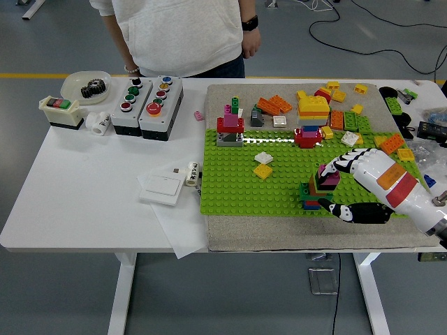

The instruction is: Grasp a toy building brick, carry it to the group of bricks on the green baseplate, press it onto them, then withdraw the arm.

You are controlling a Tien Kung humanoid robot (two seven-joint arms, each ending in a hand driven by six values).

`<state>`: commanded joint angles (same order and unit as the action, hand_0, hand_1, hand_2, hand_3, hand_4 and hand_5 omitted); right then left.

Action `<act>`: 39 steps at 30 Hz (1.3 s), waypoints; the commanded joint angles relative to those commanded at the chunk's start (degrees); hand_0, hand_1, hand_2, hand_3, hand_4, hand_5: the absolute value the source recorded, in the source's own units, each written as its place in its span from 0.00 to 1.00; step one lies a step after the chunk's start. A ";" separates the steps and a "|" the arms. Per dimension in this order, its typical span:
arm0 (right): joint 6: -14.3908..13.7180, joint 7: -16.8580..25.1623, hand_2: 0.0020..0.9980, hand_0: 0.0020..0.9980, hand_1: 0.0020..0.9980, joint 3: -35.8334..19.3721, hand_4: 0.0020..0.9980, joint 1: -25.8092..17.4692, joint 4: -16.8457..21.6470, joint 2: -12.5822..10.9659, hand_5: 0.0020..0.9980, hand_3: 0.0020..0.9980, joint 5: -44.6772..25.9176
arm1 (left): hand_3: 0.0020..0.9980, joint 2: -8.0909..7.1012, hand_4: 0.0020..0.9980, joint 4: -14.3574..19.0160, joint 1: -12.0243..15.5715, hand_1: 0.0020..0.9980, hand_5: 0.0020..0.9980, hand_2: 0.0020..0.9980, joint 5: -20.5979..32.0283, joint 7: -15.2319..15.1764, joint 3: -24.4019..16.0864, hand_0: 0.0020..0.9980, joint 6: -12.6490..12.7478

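Observation:
The green baseplate (237, 188) lies on a grey mat. Near its front right stands a small stack of bricks (312, 194) with green, blue, red and orange layers and a magenta brick (329, 176) on top. My right hand (327, 187) comes in from the right. Its fingers (340, 163) lie over the magenta brick, and the thumb (342, 210) reaches along the front of the stack, so the hand is half open around it. The left arm is out of view.
Other brick builds stand on the plate: a red and magenta one (230, 127), a yellow-topped tower (312, 115), and a yellow and white pair (263, 166). Loose bricks (346, 118) lie behind. Button boxes (147, 98) and a white switch plate (162, 187) are on the left. A person (185, 31) stands at the far side.

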<state>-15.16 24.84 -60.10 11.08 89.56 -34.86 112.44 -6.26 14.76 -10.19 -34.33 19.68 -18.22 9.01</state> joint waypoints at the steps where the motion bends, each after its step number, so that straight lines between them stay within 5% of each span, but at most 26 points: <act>1: -0.06 0.02 0.56 0.54 0.52 -0.09 0.73 0.03 0.09 -0.03 0.38 0.53 -0.11 | 0.60 -0.02 0.64 0.01 -0.01 0.57 0.72 0.65 0.13 -0.03 0.03 0.50 0.00; 39: -0.05 -0.08 0.56 0.54 0.52 1.45 0.73 2.20 -1.60 0.49 0.37 0.53 -1.52 | 0.60 -0.08 0.64 0.00 -0.33 0.57 0.71 0.65 0.60 -0.22 0.41 0.50 0.17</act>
<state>-15.21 24.76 -58.64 13.27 87.96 -34.37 110.91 -6.34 14.76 -10.51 -33.73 19.47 -17.80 9.18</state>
